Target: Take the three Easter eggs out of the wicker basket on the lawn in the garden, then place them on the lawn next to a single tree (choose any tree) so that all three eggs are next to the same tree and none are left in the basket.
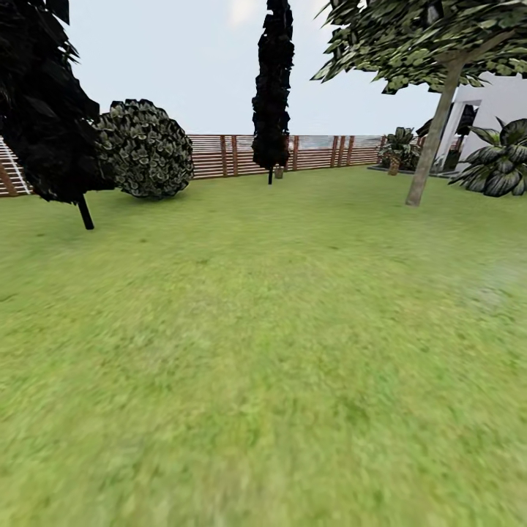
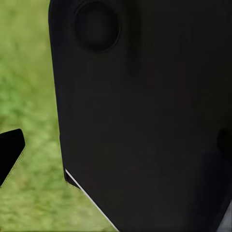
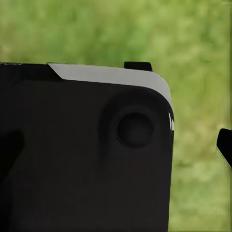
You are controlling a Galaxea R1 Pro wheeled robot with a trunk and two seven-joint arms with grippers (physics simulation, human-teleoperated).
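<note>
Grass everywhere: the lawn (image 1: pixel 263 351) rolls out broad, green and softly mottled across the head view, right up to a brown slatted fence (image 1: pixel 219 155) along the back.

Fingers first. At the left wrist, a black wedge-shaped fingertip (image 2: pixel 9 153) pokes in over the grass beside a big smooth black body panel (image 2: pixel 145 125) with a round recess. At the right wrist, another dark fingertip (image 3: pixel 225 145) peeks in at the edge, next to a black rounded housing (image 3: pixel 82 159) with a pale grey strip on its rim and a circular boss. How far either pair of fingers is spread, or whether they carry anything, I can't tell; too little of them is visible.

Out across the yard: a tree (image 1: pixel 435 135) with a smooth, slim, leaning grey-brown trunk stands on the grass at right, leafy crown overhead. Behind it, a white house wall (image 1: pixel 498 99) and spiky striped plants (image 1: pixel 501 157). Centre back, a tall narrow dark column of foliage (image 1: pixel 272 88). At left, a dark ragged tree (image 1: pixel 44 102) on a thin stem, touching a round, scaly-leaved shrub (image 1: pixel 146 148).
</note>
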